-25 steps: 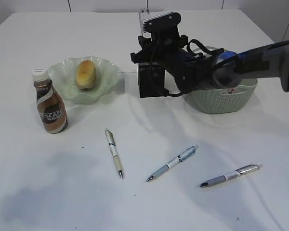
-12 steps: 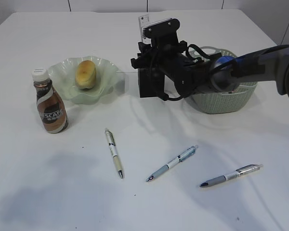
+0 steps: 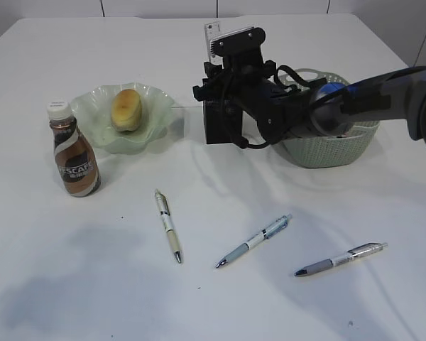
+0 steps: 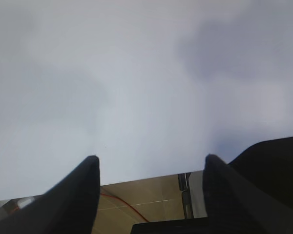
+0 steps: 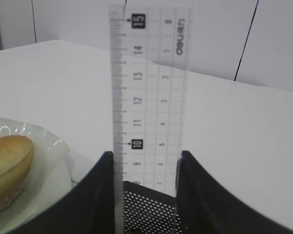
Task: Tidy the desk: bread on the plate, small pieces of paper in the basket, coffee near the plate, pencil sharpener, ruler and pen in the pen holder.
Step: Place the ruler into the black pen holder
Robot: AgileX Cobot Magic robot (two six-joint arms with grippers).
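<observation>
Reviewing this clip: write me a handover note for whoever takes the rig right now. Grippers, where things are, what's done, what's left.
Right gripper: closed on the ruler, held upright with its lower end in the pen holder; not released.
Left gripper: open, empty, over bare desk.
Done: bread on the plate; coffee standing beside the plate.
Basket is right of the pen holder; its contents are hidden by the arm, so the paper can't be confirmed.
Left: release the ruler, then put the three pens lying on the desk into the holder. No pencil sharpener visible.
</observation>
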